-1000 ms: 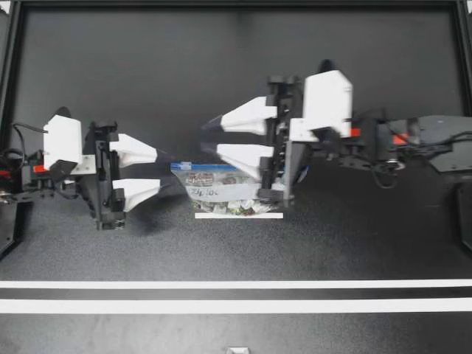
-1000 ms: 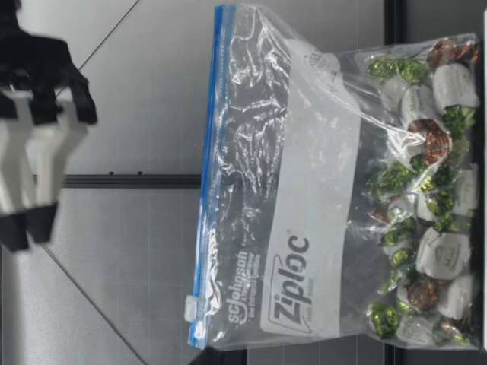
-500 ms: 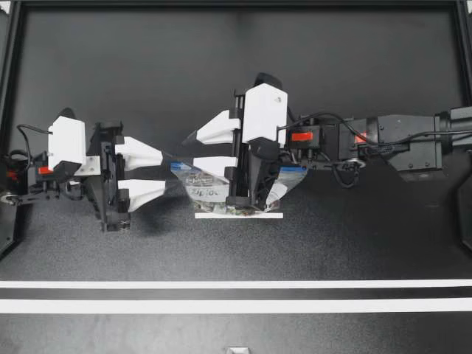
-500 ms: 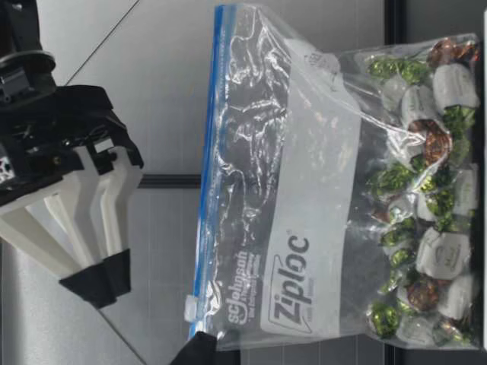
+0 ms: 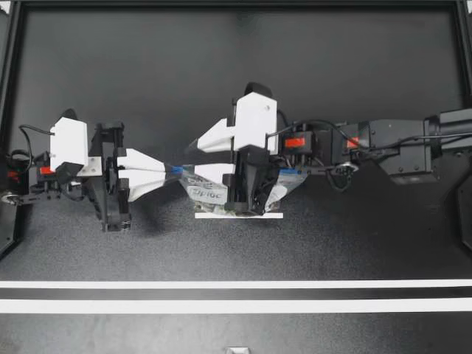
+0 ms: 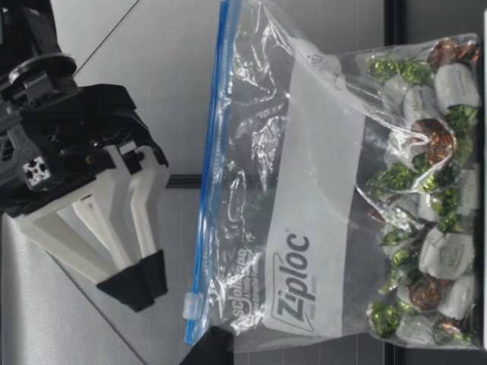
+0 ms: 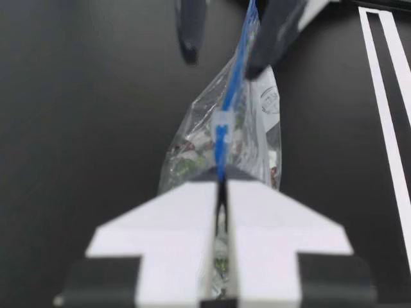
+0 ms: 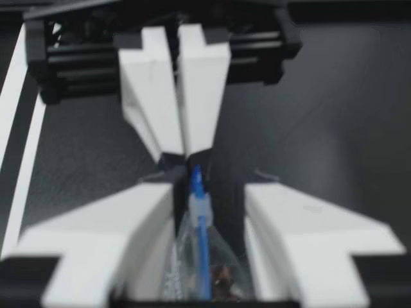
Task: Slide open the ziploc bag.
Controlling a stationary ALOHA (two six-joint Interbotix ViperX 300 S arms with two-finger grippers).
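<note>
The black table [image 5: 236, 74] fills the top view, crossed by two white tape lines [image 5: 236, 284]. There are two arms. My left gripper [image 5: 169, 169] has its fingers pressed together on the end of the bag's blue zip. My right gripper [image 5: 192, 161] is spread wide and holds nothing. The one bag [image 5: 210, 195] stands upright near the table's middle. From above it is mostly hidden under my right arm, with only part of the label and bits of blue showing. The low view shows it whole, clear, with the zip [image 6: 204, 213] along its top. That view alone shows the right fingertips hanging just above the zip, apart from it. Of my left gripper it shows only a dark tip at the bag's corner, cut off by the frame. The left wrist view adds that the right fingers stand one on either side of the zip's line. The single white slider [image 6: 192, 306] sits just ahead of the left fingertips, and the top view does not show it. The sweets [image 6: 426, 228] in green, brown and white wrappers are heaped at the bottom, too many and too overlapped to count.
</note>
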